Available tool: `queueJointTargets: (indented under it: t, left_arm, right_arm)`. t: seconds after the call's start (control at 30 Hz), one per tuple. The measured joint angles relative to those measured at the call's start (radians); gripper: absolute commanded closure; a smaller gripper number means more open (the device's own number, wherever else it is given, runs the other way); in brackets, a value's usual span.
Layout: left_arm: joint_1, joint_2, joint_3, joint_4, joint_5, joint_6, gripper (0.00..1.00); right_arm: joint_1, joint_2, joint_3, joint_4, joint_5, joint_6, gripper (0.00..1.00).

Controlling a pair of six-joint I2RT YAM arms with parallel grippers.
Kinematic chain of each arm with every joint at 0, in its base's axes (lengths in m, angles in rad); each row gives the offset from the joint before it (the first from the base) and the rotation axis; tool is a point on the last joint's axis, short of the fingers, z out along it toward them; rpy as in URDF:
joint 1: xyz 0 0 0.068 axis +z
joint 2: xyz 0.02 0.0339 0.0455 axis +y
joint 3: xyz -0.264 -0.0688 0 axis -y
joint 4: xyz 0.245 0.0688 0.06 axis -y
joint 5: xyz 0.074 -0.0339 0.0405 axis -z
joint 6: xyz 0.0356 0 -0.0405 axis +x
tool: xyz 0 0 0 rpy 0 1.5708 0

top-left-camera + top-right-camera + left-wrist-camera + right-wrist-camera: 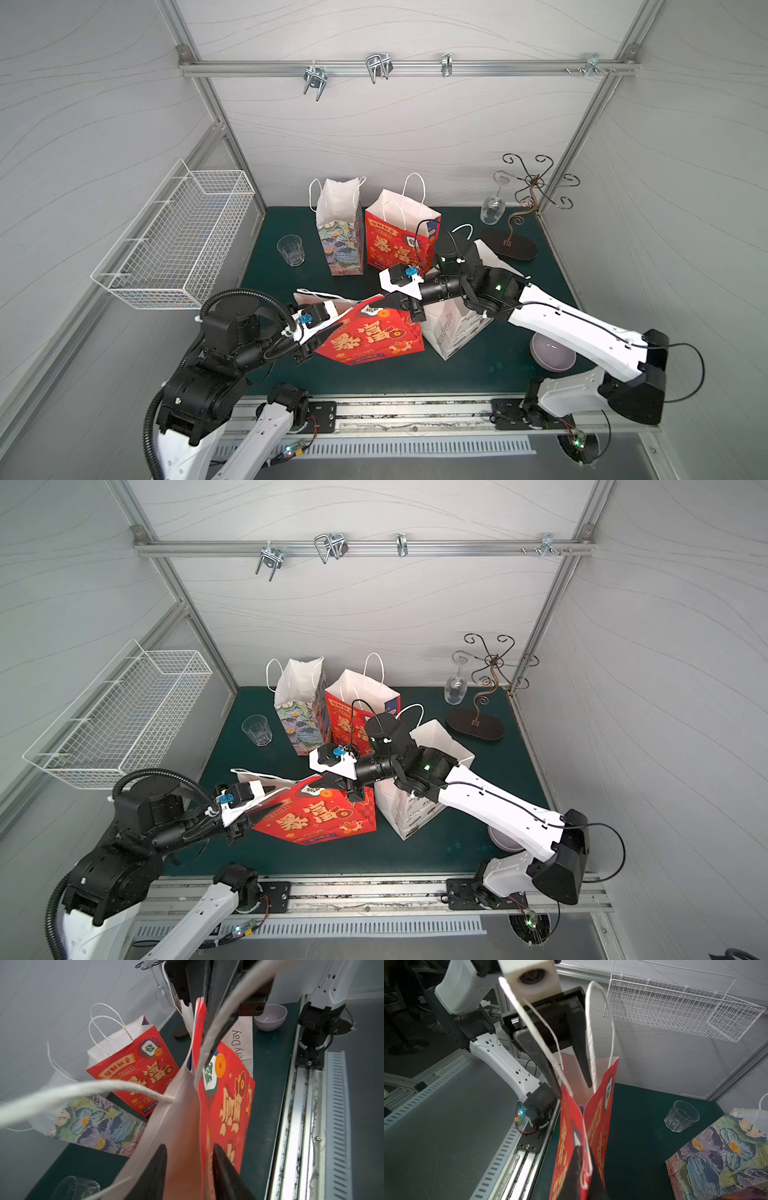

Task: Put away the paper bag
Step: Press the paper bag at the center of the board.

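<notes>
Red printed paper bag (370, 338) — rim running crosswise between both arms. Right gripper (579, 1153) clamped on its end; left gripper (190, 1147) parted, straddling one wall.

Robotics lab test cell; aluminium frame (407, 66), plain panelled walls (395, 137), slotted mounting rail (415, 411).

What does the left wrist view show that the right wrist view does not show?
Only the left wrist view: the bowl, the standing red bag and the white bag. Only the right wrist view: the wire basket. Both: the held red bag, the floral bag, the tumbler, the open left gripper astride one wall of the held bag, and the right gripper shut on it.
</notes>
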State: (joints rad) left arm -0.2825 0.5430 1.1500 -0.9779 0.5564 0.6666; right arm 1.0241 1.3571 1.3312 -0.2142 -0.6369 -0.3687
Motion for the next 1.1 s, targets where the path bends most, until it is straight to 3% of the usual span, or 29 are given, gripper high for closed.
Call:
queueJointTargets:
  t: [0.27, 0.43, 0.7, 0.87, 1.1]
  left_arm:
    - [0.000, -0.066, 0.061, 0.149, -0.037, -0.200, 0.08]
    - [0.000, -0.090, 0.123, 0.198, -0.111, -0.267, 0.08]
    - [0.000, -0.111, 0.108, 0.230, -0.373, -0.491, 0.07]
    - [0.000, -0.113, 0.021, 0.238, -0.376, -0.595, 0.06]
    - [0.000, -0.041, -0.053, 0.309, -0.278, -0.645, 0.15]
  right_arm:
    - [-0.061, -0.015, -0.047, 0.075, -0.034, 0.077, 1.00]
    - [-0.084, -0.015, -0.050, 0.124, -0.054, 0.119, 1.00]
    - [-0.167, -0.037, -0.024, 0.154, -0.104, 0.177, 1.00]
    - [-0.254, -0.061, 0.031, 0.153, -0.149, 0.213, 1.00]
    - [-0.336, -0.084, 0.071, 0.170, -0.224, 0.271, 1.00]
